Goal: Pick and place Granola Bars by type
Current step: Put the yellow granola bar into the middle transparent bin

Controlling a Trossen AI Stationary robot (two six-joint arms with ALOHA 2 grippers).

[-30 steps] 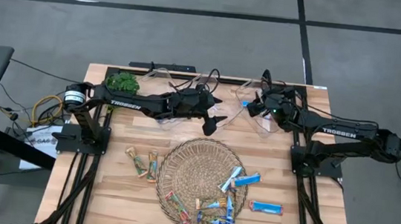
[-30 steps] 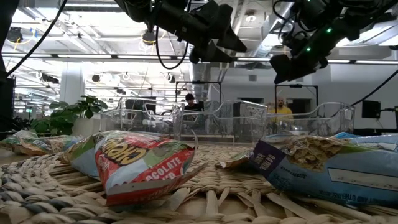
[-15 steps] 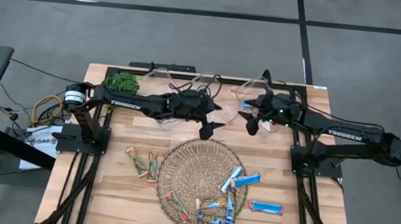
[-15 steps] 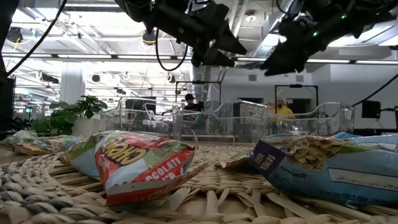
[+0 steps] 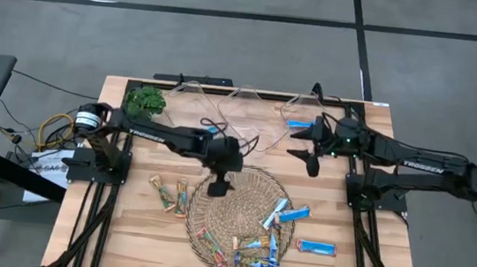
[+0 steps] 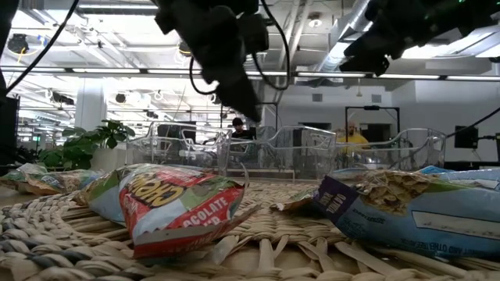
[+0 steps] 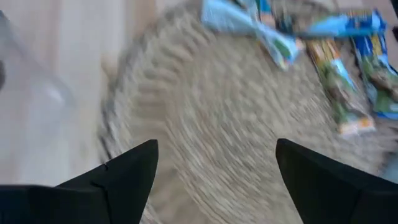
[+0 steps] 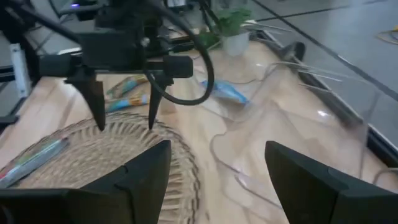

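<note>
Several granola bars lie on the round wicker tray point(image 5: 234, 213): light blue ones point(image 5: 288, 215), brownish ones point(image 5: 209, 242) and bright blue ones point(image 5: 265, 261). Two brownish bars point(image 5: 170, 195) lie on the table left of the tray, and a bright blue bar point(image 5: 315, 246) lies to its right. One blue bar point(image 5: 300, 124) lies in the right clear bin. My left gripper point(image 5: 219, 187) is open and empty, pointing down over the tray's bare far-left part point(image 7: 214, 124). My right gripper point(image 5: 305, 149) is open and empty beside the right bin's near side.
Three clear plastic bins point(image 5: 246, 108) stand in a row along the far edge, with a small green plant point(image 5: 146, 99) at the far left. Cables run at the left arm's base point(image 5: 57, 128). Bare wood shows between the bins and the tray.
My left gripper has swung from beside the bins toward the near edge, has tipped to point down and now hangs open over the tray. My right gripper has drawn back from the right bin toward the near edge and has risen a little.
</note>
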